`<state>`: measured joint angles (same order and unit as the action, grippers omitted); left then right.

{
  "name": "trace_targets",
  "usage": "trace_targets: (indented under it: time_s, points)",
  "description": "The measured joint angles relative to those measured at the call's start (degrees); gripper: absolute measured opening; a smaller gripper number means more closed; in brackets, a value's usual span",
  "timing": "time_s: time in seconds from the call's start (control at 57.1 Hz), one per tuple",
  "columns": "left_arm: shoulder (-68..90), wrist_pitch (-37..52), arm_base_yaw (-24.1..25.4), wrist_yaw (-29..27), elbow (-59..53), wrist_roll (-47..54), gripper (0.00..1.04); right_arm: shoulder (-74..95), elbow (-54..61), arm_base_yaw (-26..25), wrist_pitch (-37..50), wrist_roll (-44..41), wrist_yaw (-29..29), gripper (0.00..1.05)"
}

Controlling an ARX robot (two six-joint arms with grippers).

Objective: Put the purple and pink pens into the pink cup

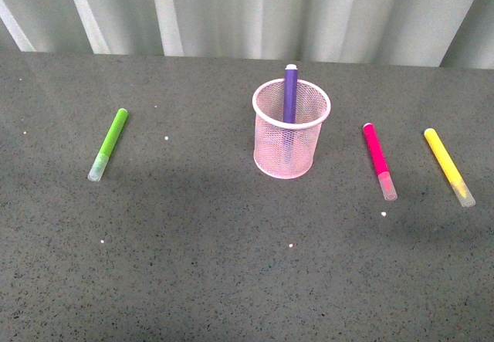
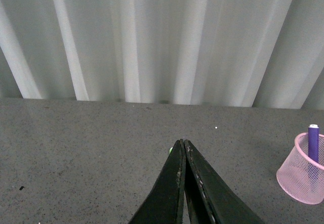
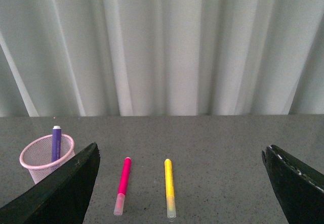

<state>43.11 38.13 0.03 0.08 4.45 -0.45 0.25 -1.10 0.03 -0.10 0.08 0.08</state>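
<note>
Currently on the dark grey table, listed from the robot's left to its right:

1. Left gripper: jaws pressed together, nothing between them. It points at the lime-green marker, and the cup is well off from its tips.
2. Lime-green marker: lying flat, well apart from the cup. Not a task item.
3. Pink cup: upright, mid-table.
4. Purple pen: standing inside the cup, leaning on the far rim, top end above it. That half of the task looks done.
5. Pink pen: flat on the table, near the cup on its right and touching nothing. Its long axis runs roughly away from the robot, with the clear cap at the near end, angled slightly rightward. This is the item still to be placed.
6. Yellow marker: flat, near the pink pen on its right and almost parallel to it. Not a task item.
7. Right gripper: jaws spread wide, empty. Its wrist view shows the pink pen ahead, within the span of the open fingers and on the cup's side.

Judgement: the right arm is the nearer one. A grasp should close across the barrel, not along it, and stay off the yellow marker.
</note>
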Motion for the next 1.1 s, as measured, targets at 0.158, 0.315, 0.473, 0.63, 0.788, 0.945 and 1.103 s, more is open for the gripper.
trace_targets:
  time_s: [0.158, 0.315, 0.473, 0.63, 0.788, 0.945, 1.103]
  points:
    - [-4.9, -3.1, 0.0, 0.0, -1.8, 0.0, 0.04, 0.0, 0.0, 0.0, 0.0, 0.0, 0.0, 0.98]
    - [-7.7, -3.6, 0.0, -0.1, -3.2, 0.0, 0.04, 0.0, 0.0, 0.0, 0.0, 0.0, 0.0, 0.98]
    - [-13.3, -8.7, 0.0, -0.1, -3.3, 0.0, 0.04, 0.0, 0.0, 0.0, 0.0, 0.0, 0.0, 0.98]
    - [-17.8, -12.9, 0.0, -0.1, -3.3, 0.0, 0.04, 0.0, 0.0, 0.0, 0.0, 0.0, 0.0, 0.98]
    - [-22.7, -17.6, 0.0, -0.1, -3.3, 0.0, 0.04, 0.0, 0.0, 0.0, 0.0, 0.0, 0.0, 0.98]
    - [-26.1, -20.9, 0.0, -0.1, -3.3, 0.0, 0.04, 0.0, 0.0, 0.0, 0.0, 0.0, 0.0, 0.98]
    - [-29.2, -24.0, 0.0, -0.1, -3.3, 0.0, 0.04, 0.0, 0.0, 0.0, 0.0, 0.0, 0.0, 0.98]
